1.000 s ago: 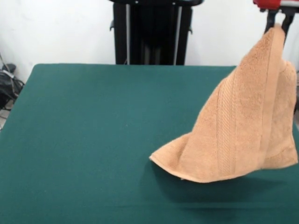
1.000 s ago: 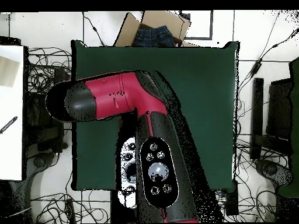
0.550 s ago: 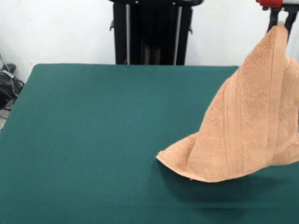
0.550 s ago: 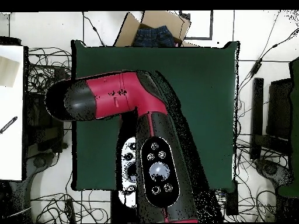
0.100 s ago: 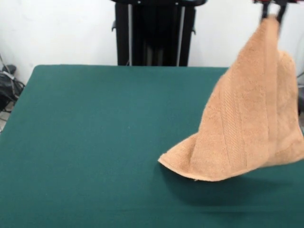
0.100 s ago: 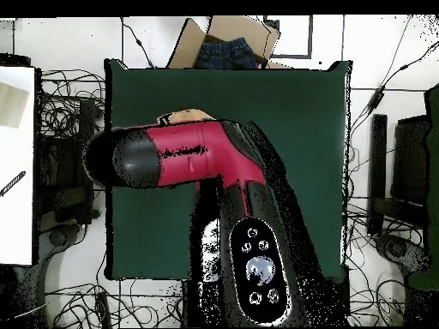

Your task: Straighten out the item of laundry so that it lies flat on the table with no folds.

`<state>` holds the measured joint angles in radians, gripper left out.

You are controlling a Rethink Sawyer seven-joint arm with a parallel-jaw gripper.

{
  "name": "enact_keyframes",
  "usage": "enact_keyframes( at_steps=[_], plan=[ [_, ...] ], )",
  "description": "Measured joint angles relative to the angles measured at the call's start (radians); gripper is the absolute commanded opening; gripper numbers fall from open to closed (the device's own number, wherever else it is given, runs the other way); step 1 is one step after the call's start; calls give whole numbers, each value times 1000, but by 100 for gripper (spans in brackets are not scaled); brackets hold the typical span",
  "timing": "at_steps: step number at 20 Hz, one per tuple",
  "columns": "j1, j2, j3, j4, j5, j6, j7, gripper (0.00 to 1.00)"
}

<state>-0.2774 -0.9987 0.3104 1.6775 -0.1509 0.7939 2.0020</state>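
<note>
From its lowest corner just above the table [image 5: 95, 142] on the right of the front view, the towel [image 5: 247, 123] rises in a draped cone to its top corner. That corner is clamped in the gripper [image 5: 271, 10] at the top edge. From overhead, the arm [image 6: 197, 158] hides all but a sliver of towel.

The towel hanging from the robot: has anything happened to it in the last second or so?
The end effector has carried the towel's top corner leftward in the front view, still pinching it. The towel swung with it, and a bit of it now peeks out beside the arm in the overhead view, where the arm has shifted. The towel's low corner remains off the table, still draped and folded.
</note>
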Motion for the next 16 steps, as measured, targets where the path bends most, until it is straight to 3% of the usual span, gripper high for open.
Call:
enact_keyframes(
  at_steps=[7,16],
  plan=[
    [-143,-140,0,164,87,-9,-6,0],
    [-192,-304,0,309,154,-9,-91,0]
  ],
)
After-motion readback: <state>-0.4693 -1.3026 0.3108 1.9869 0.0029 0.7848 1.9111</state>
